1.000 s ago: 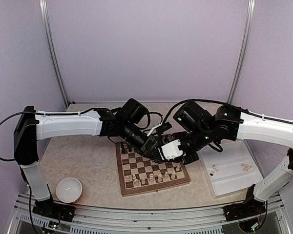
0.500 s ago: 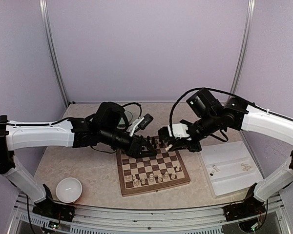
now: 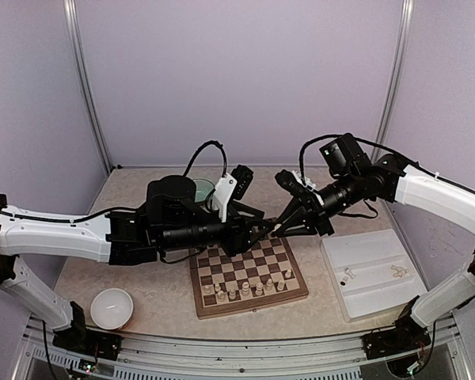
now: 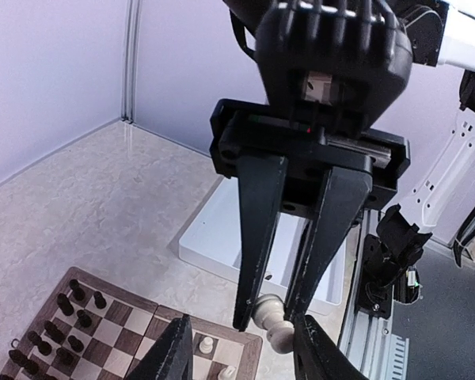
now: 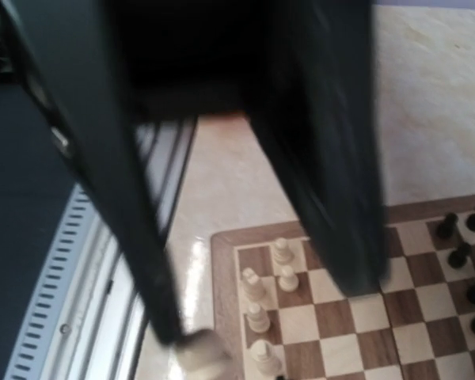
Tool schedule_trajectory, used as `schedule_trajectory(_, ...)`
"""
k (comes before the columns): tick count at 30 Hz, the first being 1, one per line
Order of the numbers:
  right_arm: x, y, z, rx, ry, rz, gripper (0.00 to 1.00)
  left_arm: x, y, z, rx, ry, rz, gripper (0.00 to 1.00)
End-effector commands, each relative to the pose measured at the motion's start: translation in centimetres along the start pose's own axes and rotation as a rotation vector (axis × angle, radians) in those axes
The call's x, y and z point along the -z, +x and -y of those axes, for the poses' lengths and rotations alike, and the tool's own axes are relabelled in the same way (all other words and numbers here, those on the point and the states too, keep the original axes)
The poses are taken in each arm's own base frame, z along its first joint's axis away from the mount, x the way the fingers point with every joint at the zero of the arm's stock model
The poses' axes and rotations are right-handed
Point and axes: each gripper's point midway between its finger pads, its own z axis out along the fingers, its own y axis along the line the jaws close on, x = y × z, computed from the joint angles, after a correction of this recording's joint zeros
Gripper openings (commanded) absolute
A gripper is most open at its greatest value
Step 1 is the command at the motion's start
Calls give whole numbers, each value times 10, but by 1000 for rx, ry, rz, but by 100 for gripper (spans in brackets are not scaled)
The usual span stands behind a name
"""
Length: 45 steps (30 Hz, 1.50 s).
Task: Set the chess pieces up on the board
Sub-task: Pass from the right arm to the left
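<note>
- Centrally, right gripper (image 4: 267, 315) fingers (image 4: 257, 237): pressed in on a cream chess piece (image 4: 272, 323), pinched at its upper part, tilted, held in the air above the far edge of the board (image 3: 236, 267).
- Left gripper (image 4: 244, 328) fingers (image 4: 172, 356): spread apart, one on either side of the pinched piece; contact with it not discernible.
- Both grippers: tip to tip over the board's far edge, left one reaching in from the board's left, right one from its right.
- Cream chessmen (image 3: 245, 289): standing along the board's near rows.
- Dark chessmen (image 4: 67, 317): standing along the board's far rows.
- White tray (image 3: 372, 257): right of the board, with loose cream pieces (image 3: 348, 275) lying inside.
- White bowl (image 3: 112, 307): left of the board, off its near corner.
</note>
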Motion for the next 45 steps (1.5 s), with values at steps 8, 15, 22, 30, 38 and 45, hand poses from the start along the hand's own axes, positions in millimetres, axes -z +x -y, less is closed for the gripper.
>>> schedule_trajectory(8,0,-7,-4,-29,-53,45,5,-11,-10,-1,-57,-12,23,43)
schedule_trajectory(15,-3,-5,-2,-35,-58,42,5,-13,-5,8,-69,45,0,42)
schedule_trajectory(22,-2,-5,0,-36,-54,42,5,-17,1,7,-77,38,-31,32)
schedule_trajectory(30,0,-6,-1,-38,-51,49,5,-22,7,-1,-75,-6,-61,21)
schedule_trajectory(38,2,0,0,-26,-33,33,15,-14,-3,-13,-88,-66,-65,9)
schedule_trajectory(45,23,59,11,54,185,-148,54,-2,-1,-34,-12,-68,-241,7)
